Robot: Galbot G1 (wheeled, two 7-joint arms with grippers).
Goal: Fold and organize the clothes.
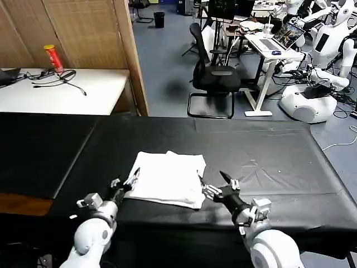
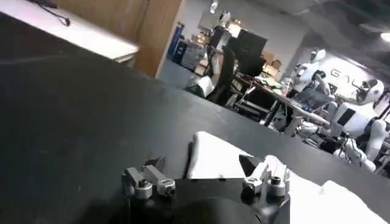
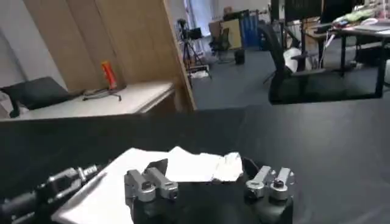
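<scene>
The clothes are one white T-shirt (image 1: 167, 177), folded into a small rectangle near the front middle of the black table (image 1: 268, 162). No lettering shows on it. My left gripper (image 1: 126, 178) stands open at the shirt's left edge, low over the table, with nothing between its fingers. In the left wrist view, the shirt (image 2: 222, 159) lies just ahead of the open left gripper (image 2: 203, 165). My right gripper (image 1: 215, 180) is open at the shirt's front right corner. Seen from the right wrist, the rumpled shirt edge (image 3: 189, 165) sits in front of the open right gripper (image 3: 204, 167).
A white side table (image 1: 83, 92) at the back left carries a red can (image 1: 54, 57) and cables. A wooden partition (image 1: 131, 50) rises behind the black table. Beyond stand a black office chair (image 1: 215, 75), a desk with a laptop (image 1: 279, 42) and white robots (image 1: 318, 84).
</scene>
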